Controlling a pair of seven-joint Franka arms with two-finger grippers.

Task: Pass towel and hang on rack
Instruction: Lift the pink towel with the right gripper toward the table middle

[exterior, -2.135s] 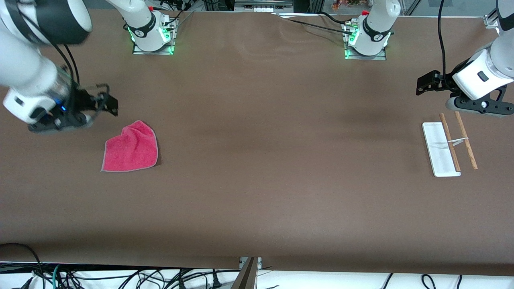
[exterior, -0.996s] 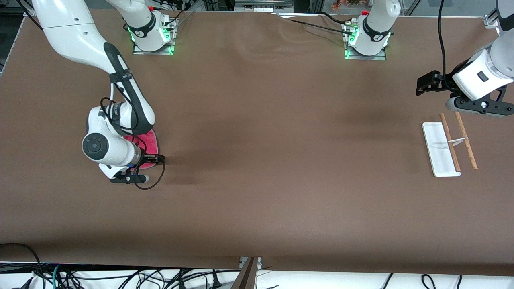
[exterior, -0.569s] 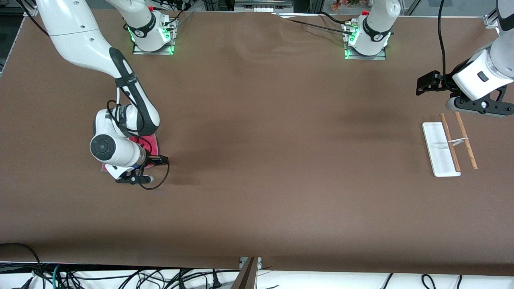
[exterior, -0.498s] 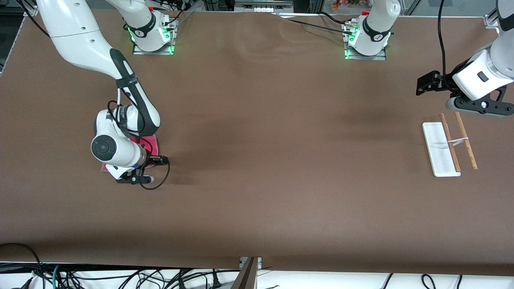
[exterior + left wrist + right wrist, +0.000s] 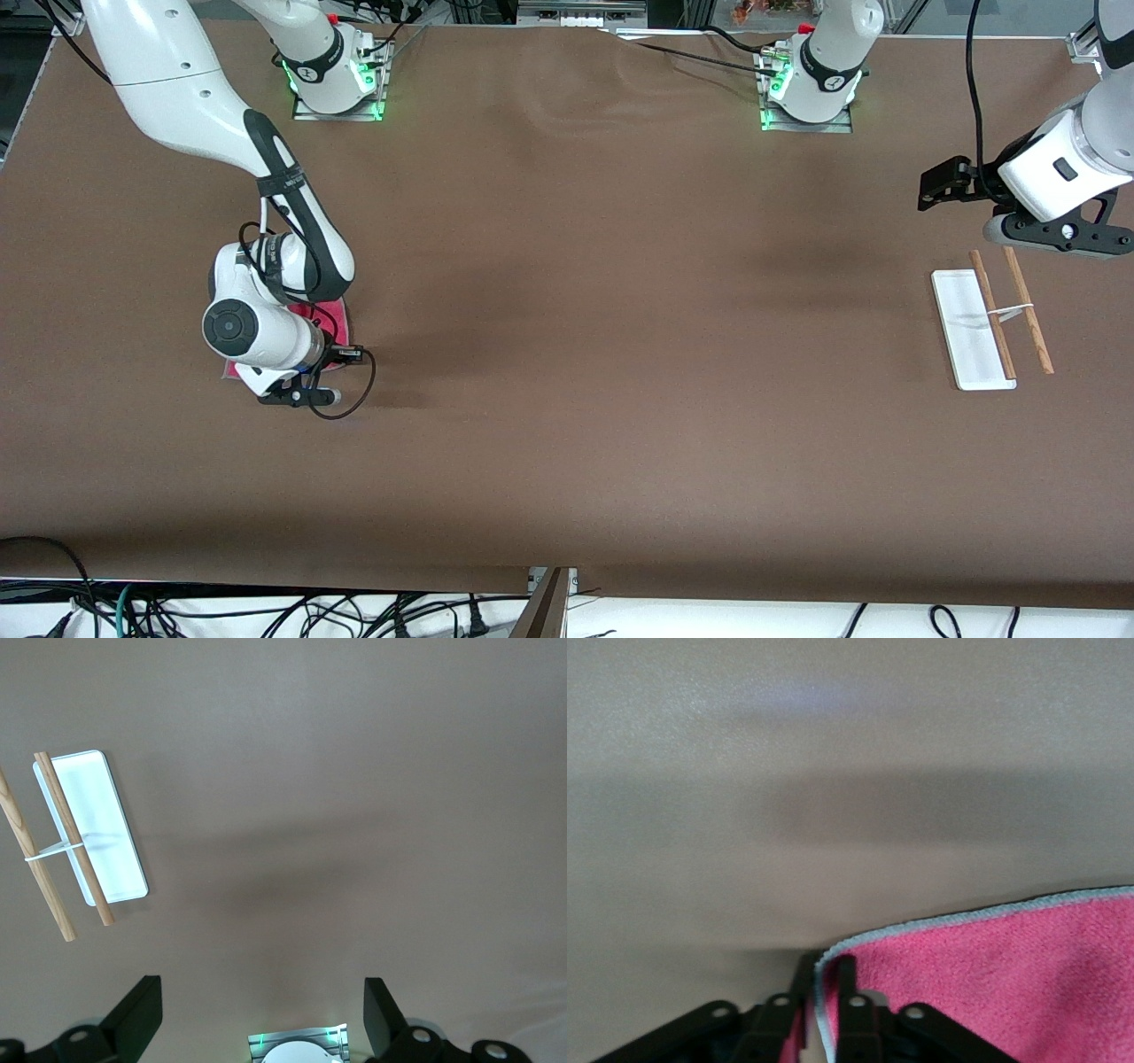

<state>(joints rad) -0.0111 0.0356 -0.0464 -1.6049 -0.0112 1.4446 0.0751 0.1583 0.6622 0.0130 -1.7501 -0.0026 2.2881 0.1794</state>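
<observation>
Towel (image 5: 992,966) cloth, pink-red with a pale grey stitched edge, sits pinched at its corner between the two fingers of the right gripper (image 5: 819,1014); in the right wrist view the grey hem curls down between those dark fingers, which are pressed together on it, at the lower middle of the frame. In the front view the right gripper (image 5: 306,377) is low at the middle left of the frame, down at the surface (image 5: 567,354), and only a sliver of the towel (image 5: 330,312) shows from under the white wrist. The right arm reaches down to it from the upper left of that frame. At the right edge of the front view, the left gripper (image 5: 941,182) waits in the air over the surface toward the left arm's end, its fingers spread wide apart, as the left wrist view shows at its lower corners (image 5: 261,1014). Just below it in the front view lies the rack (image 5: 988,323), a flat white base with two thin brown rods joined by a white connector; the left wrist view has the rack (image 5: 75,837) at its upper left.
</observation>
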